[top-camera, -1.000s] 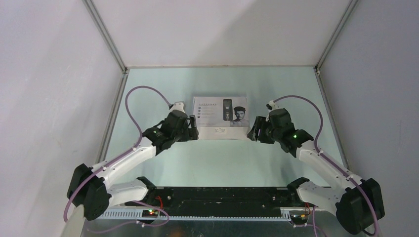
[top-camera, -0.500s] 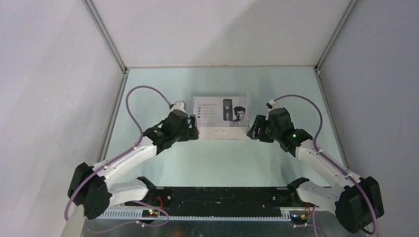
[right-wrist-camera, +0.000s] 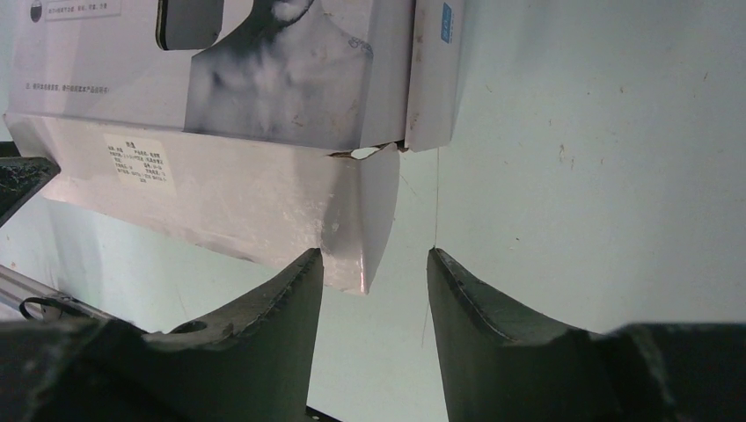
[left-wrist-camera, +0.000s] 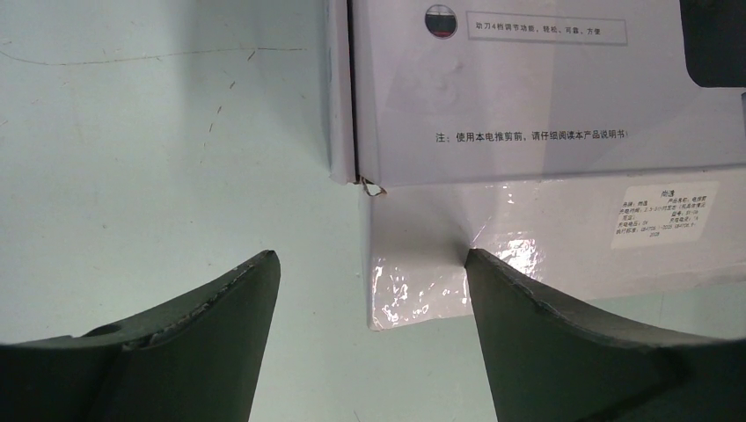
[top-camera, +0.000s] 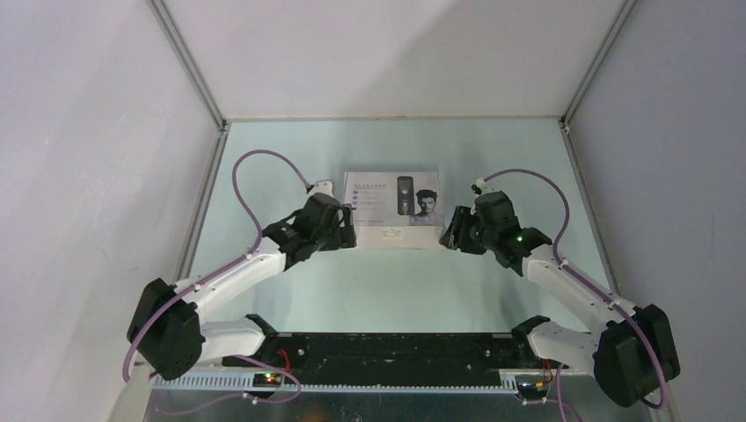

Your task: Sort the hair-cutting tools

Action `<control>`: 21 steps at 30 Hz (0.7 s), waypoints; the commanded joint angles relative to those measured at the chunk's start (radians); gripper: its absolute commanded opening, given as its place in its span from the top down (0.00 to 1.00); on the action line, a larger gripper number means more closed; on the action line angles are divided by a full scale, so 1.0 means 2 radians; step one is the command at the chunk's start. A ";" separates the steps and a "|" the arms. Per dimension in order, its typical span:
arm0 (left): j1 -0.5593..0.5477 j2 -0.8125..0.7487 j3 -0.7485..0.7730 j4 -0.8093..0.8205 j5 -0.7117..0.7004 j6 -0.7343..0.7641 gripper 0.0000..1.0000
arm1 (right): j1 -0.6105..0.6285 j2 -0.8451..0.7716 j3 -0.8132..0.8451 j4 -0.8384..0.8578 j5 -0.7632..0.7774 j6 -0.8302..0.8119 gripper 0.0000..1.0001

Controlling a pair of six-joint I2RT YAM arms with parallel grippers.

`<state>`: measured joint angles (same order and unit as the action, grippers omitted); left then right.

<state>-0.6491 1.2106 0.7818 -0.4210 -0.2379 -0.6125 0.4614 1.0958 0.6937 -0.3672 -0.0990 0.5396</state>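
We cannot see the hair tools, maybe inside the shut box (top-camera: 391,200), so our left gripper (left-wrist-camera: 371,257) and right gripper (right-wrist-camera: 374,254), both open at its near corners, should pinch the light, slippery, bendy front flap (left-wrist-camera: 528,224) gently.

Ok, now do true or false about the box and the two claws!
1. The box is shut. True.
2. The left claw is shut. False: it is open, at the box's near corner.
3. The right claw is lifting the box. False: it is open, and the box lies on the table.
4. The box shows a man's picture. True.
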 commanded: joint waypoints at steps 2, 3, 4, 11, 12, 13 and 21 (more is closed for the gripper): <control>0.000 0.001 0.011 0.002 -0.016 0.001 0.16 | 0.003 0.004 0.000 0.010 0.000 0.000 0.50; 0.000 0.002 0.011 0.003 -0.016 0.001 0.16 | 0.004 0.005 0.000 0.010 0.001 0.001 0.50; 0.000 0.002 0.011 0.003 -0.017 0.002 0.16 | 0.004 0.005 0.000 0.010 0.002 0.001 0.50; 0.000 0.007 0.016 -0.007 -0.025 0.005 0.16 | 0.004 0.011 0.000 0.007 0.004 0.004 0.51; -0.001 0.004 0.016 -0.008 -0.026 0.005 0.16 | 0.005 0.010 0.000 0.007 0.005 0.005 0.51; 0.000 0.003 0.016 -0.009 -0.027 0.006 0.16 | 0.006 0.008 0.000 0.007 0.007 0.006 0.51; -0.002 0.011 0.021 -0.008 -0.026 0.009 0.19 | 0.015 0.006 0.000 0.011 0.023 0.005 0.54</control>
<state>-0.6498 1.2190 0.7914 -0.4305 -0.2432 -0.6094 0.4816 1.1130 0.6937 -0.3679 -0.0826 0.5465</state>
